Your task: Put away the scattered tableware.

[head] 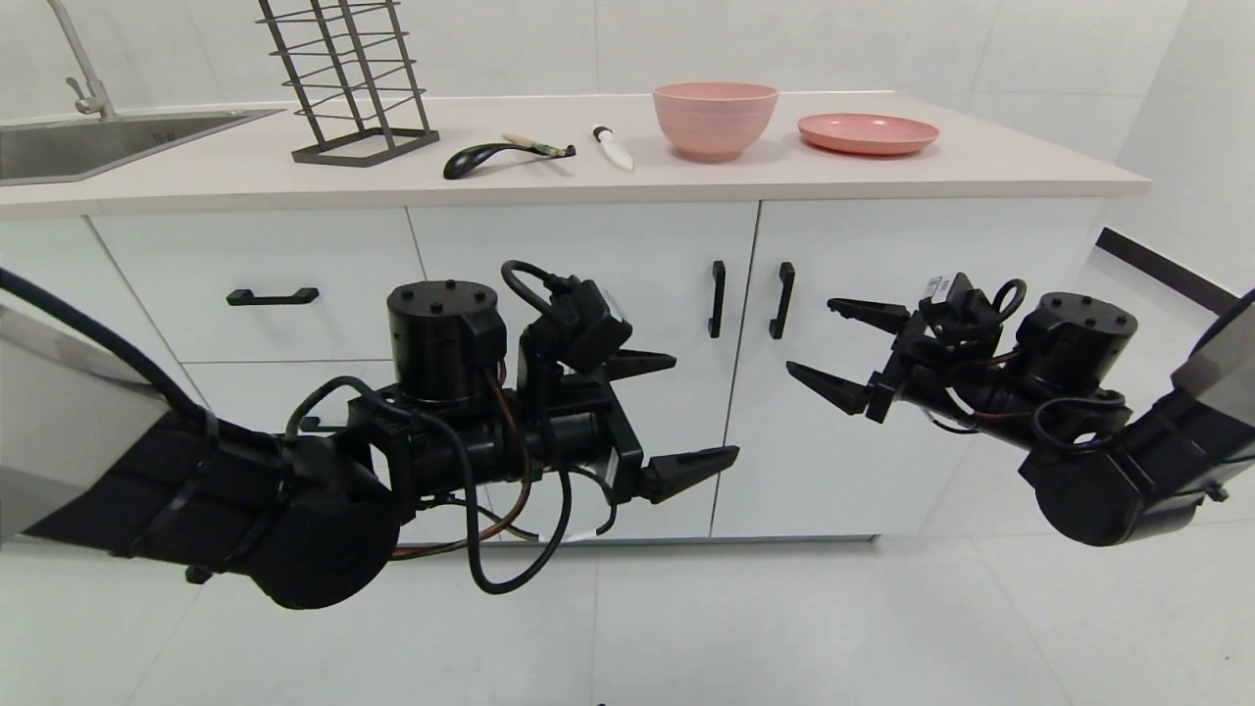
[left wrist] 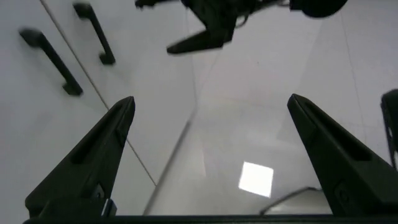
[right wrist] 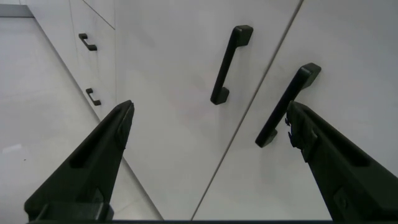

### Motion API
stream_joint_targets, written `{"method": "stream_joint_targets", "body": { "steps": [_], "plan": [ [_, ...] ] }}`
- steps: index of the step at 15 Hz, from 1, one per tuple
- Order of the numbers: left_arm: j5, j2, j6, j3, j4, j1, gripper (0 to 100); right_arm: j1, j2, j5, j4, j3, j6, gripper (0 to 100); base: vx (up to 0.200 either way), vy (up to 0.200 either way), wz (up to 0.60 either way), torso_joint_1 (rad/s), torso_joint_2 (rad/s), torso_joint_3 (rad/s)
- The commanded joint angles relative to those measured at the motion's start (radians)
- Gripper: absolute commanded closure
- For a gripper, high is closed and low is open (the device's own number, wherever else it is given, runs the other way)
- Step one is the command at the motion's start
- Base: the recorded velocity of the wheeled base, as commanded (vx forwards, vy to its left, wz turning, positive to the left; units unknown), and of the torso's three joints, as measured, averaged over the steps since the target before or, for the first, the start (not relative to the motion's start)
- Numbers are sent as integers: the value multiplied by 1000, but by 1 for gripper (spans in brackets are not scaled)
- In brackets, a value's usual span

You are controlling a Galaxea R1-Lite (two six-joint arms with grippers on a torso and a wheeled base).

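Note:
On the counter (head: 882, 181) lie a black spoon (head: 480, 157), a short utensil with a pale handle (head: 537, 146), a white knife (head: 615, 148), a pink bowl (head: 715, 118) and a pink plate (head: 868, 132). A black wire rack (head: 351, 78) stands at the counter's left. My left gripper (head: 689, 410) (left wrist: 211, 106) hangs open and empty below the counter, in front of the cabinet doors. My right gripper (head: 831, 343) (right wrist: 208, 115) is open and empty too, facing the two door handles (right wrist: 227, 65) (right wrist: 287, 104).
A steel sink (head: 88, 145) with a tap (head: 83, 64) sits at the counter's far left. White cabinets with black handles (head: 718, 298) (head: 780, 299) and a drawer pull (head: 272, 295) run below. The floor (head: 784, 628) is pale tile.

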Motion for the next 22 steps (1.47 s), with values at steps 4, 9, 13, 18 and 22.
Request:
{"method": "stream_joint_targets", "body": {
  "steps": [4,9,13,18,22],
  "plan": [
    [12,-308,10,-40,511,-19,0,3,-4,0,-1,8,-1,0,100,0,0,0,4,1],
    [12,-282,42,115,316,-65,0,-3,-7,0,-1,44,-11,0,0,0,0,0,0,0],
    [3,-98,13,199,-98,-69,0,-22,18,0,-1,14,-11,0,0,0,0,0,0,0],
    [-9,56,-168,40,-371,-116,0,-18,13,2,-1,18,-11,0,0,0,0,0,0,0],
    [0,83,-214,44,-455,-139,0,-20,6,2,-1,29,-11,0,0,0,0,0,0,0]
  ]
}}
